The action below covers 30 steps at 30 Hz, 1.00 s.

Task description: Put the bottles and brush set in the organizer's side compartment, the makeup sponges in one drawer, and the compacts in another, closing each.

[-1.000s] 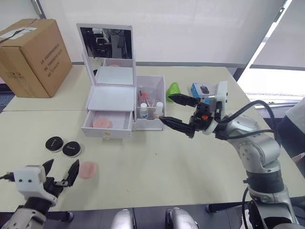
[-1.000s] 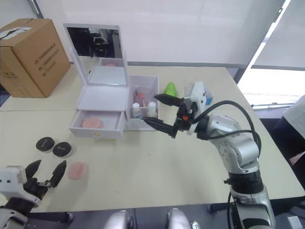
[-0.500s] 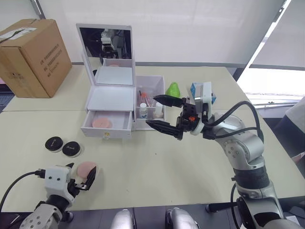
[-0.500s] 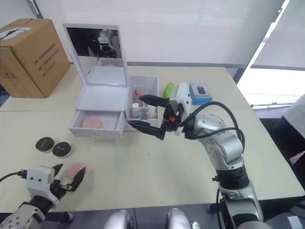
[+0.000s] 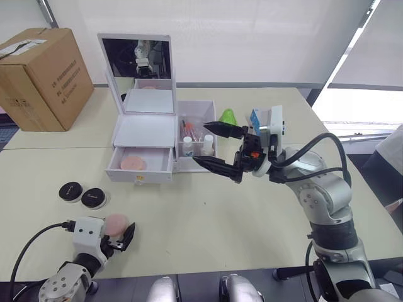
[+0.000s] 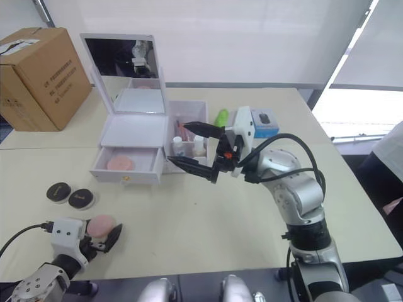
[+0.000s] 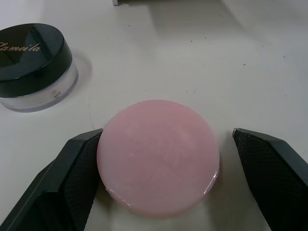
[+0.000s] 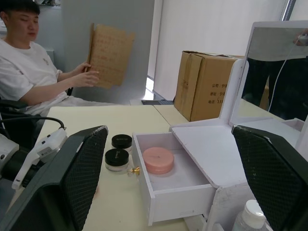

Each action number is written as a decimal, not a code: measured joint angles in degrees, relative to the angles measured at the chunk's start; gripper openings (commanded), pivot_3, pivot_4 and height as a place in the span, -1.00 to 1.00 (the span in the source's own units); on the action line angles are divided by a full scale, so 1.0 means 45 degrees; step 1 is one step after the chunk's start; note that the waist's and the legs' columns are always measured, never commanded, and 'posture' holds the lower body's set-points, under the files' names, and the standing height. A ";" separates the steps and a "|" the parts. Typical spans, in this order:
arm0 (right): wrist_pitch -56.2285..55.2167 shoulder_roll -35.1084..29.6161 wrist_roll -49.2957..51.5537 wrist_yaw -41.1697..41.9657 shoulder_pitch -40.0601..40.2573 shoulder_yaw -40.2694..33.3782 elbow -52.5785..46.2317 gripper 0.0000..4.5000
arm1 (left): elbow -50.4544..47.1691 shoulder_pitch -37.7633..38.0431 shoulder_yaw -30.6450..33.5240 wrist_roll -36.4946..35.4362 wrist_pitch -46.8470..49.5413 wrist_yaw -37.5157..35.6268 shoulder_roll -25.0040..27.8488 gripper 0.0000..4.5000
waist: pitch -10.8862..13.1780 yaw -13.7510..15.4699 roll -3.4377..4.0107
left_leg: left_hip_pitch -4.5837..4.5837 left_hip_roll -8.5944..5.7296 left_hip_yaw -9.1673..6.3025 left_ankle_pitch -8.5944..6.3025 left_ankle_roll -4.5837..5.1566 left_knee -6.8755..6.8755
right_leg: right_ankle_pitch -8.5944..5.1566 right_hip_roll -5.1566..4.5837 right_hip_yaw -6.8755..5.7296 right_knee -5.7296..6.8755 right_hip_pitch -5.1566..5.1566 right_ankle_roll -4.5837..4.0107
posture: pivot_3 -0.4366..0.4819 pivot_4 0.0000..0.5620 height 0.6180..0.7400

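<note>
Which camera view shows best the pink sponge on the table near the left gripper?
The left wrist view: the sponge lies close up between the open left gripper fingers, one touching its edge. In both eye views it is a small pink disc partly behind that gripper.

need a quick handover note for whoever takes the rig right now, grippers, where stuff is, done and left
Left gripper open, straddling the pink sponge on the table, one finger touching it, not lifted.
Right gripper open, hovering beside the organizer.
Done: one sponge in the open drawer; bottles in the side compartment.
Left: drawer the table sponge and close; two black compacts into another drawer, close.
</note>
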 measured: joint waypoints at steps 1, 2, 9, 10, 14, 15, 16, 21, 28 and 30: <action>0.0001 -0.0017 -0.0001 -0.0002 0.0000 0.0000 0.0000 1.00 | -0.0107 -0.0005 0.0045 -0.0119 0.0195 0.0056 -0.0019 0.99 | 0.0000 -0.0003 0.0002 | 0.0000 0.0000 -0.0002 0.0000 0.0000 0.0000 | 0.0000 0.0005 0.0005 0.0000 0.0000 -0.0001 | -0.05 -0.47 1.00; 0.0005 -0.0032 -0.0001 -0.0004 0.0000 0.0000 0.0000 1.00 | -0.0219 -0.0005 0.0091 -0.0243 0.0386 0.0108 -0.0046 0.99 | 0.0000 -0.0008 0.0002 | 0.0000 0.0000 -0.0006 0.0000 0.0000 0.0000 | 0.0000 0.0008 0.0009 0.0000 0.0000 0.0000 | -0.05 -0.47 1.00; 0.0049 -0.0043 0.0000 -0.0187 0.0004 0.0001 -0.0081 1.00 | -0.1034 0.0011 0.0481 -0.0802 0.1923 0.0432 0.0107 0.82 | 0.0002 -0.0038 0.0006 | 0.0003 -0.0002 -0.0029 0.0000 0.0000 0.0000 | -0.0003 0.0033 0.0027 -0.0002 -0.0002 -0.0007 | -0.05 -0.47 1.00; 0.0057 -0.0043 0.0001 -0.0201 0.0004 0.0001 -0.0084 1.00 | -0.1040 -0.0001 0.0490 -0.0770 0.2001 0.0455 0.0211 0.74 | 0.0003 -0.0040 0.0006 | 0.0004 -0.0002 -0.0029 0.0000 0.0000 0.0000 | -0.0003 0.0033 0.0027 -0.0002 -0.0002 -0.0009 | -0.05 -0.47 1.00; 0.0079 -0.0041 0.0001 -0.0231 0.0004 0.0003 -0.0085 1.00 | -0.1039 -0.0102 0.0533 -0.0632 0.2141 0.0569 0.0399 0.31 | 0.0004 -0.0036 0.0009 | 0.0003 -0.0003 -0.0031 0.0000 0.0000 0.0000 | -0.0004 0.0031 0.0027 -0.0004 -0.0004 -0.0012 | -0.05 -0.47 1.00; 0.0080 -0.0040 0.0000 -0.0239 0.0004 0.0003 -0.0085 1.00 | -0.1038 -0.0114 0.0524 -0.0577 0.2126 0.0590 0.0401 0.31 | 0.0004 -0.0031 0.0008 | 0.0002 -0.0003 -0.0031 0.0000 0.0000 0.0000 | -0.0004 0.0031 0.0027 -0.0004 -0.0005 -0.0012 | -0.05 -0.47 1.00; 0.0080 -0.0040 0.0000 -0.0245 0.0004 0.0004 -0.0085 1.00 | -0.1038 -0.0118 0.0506 -0.0520 0.2113 0.0595 0.0401 0.31 | 0.0004 -0.0029 0.0008 | 0.0002 -0.0003 -0.0031 0.0000 0.0000 0.0000 | -0.0004 0.0031 0.0026 -0.0004 -0.0006 -0.0012 | -0.05 -0.47 1.00; 0.0087 -0.0040 -0.0003 -0.0268 0.0004 0.0004 -0.0085 1.00 | -0.0927 -0.0165 0.0540 -0.0439 0.1810 0.0623 0.0301 0.31 | 0.0006 -0.0030 0.0006 | -0.0002 0.0000 -0.0034 -0.0001 -0.0001 0.0000 | -0.0004 0.0032 0.0025 -0.0003 -0.0013 -0.0018 | -0.05 -0.47 1.00; 0.0090 -0.0040 -0.0019 -0.0283 0.0007 0.0092 -0.0085 1.00 | -0.0829 -0.1204 0.2386 -0.0847 0.1418 0.0851 0.0447 0.31 | 0.0013 0.0033 -0.0015 | -0.0009 0.0003 -0.0041 -0.0001 -0.0002 0.0000 | -0.0003 0.0026 0.0003 -0.0006 -0.0018 -0.0022 | -0.05 -0.47 1.00; 0.0094 -0.0041 -0.0023 -0.0291 0.0009 0.0149 -0.0084 1.00 | -0.0872 -0.1738 0.3121 -0.1250 0.1490 0.0799 0.0727 0.31 | 0.0012 0.0031 -0.0020 | -0.0012 0.0002 -0.0040 0.0000 -0.0001 -0.0001 | -0.0001 0.0026 0.0003 -0.0004 -0.0008 -0.0024 | -0.05 -0.47 1.00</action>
